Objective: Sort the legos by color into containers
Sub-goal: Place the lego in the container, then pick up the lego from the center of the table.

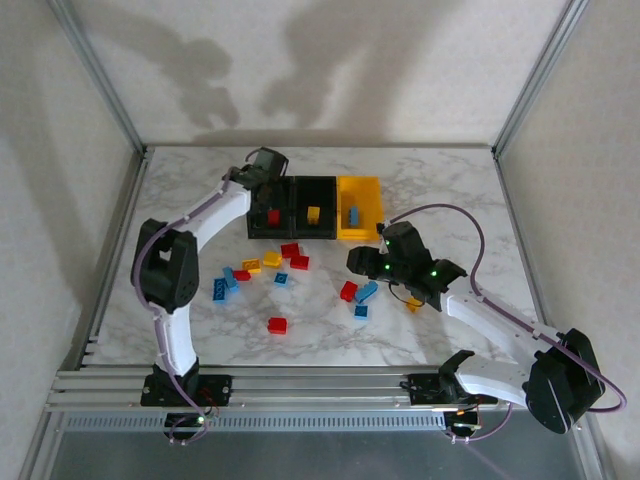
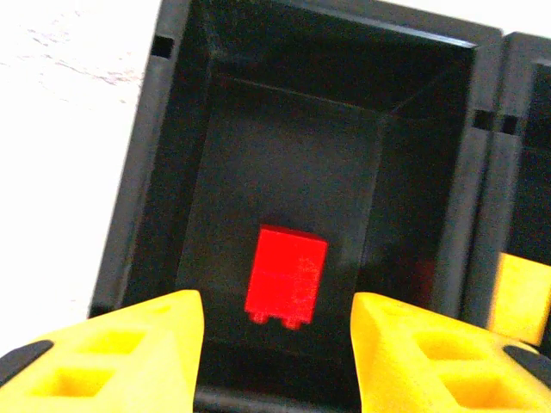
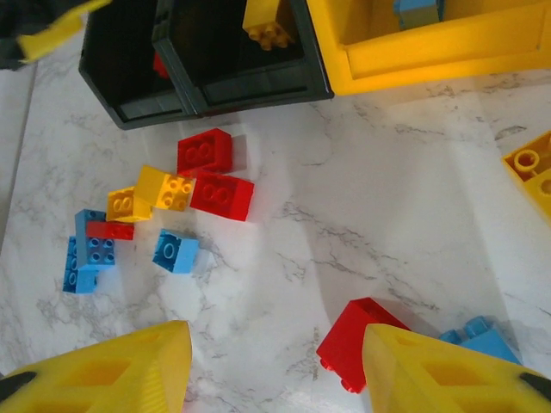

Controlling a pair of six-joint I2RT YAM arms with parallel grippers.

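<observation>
Jaws of your left claw (image 2: 275, 344) stand parted over the left black plastic rectangular bin (image 2: 164, 172), gripping nothing. One small red studded plastic brick (image 2: 286, 275) lies loose on that bin's floor, below the gap between the yellow fingers (image 2: 138, 344). Your right claw (image 3: 275, 370) is parted too and empty, hovering above the white marble table (image 3: 387, 215). A second red brick (image 3: 357, 340) lies under its gap, with a blue studded brick (image 3: 482, 340) just beside it. The middle black bin (image 1: 315, 238) holds a yellow brick (image 1: 313, 214), and the bright yellow bin (image 1: 372, 205) holds a blue brick (image 1: 353, 214). Other loose bricks (image 3: 211, 194) lie scattered near the bins
</observation>
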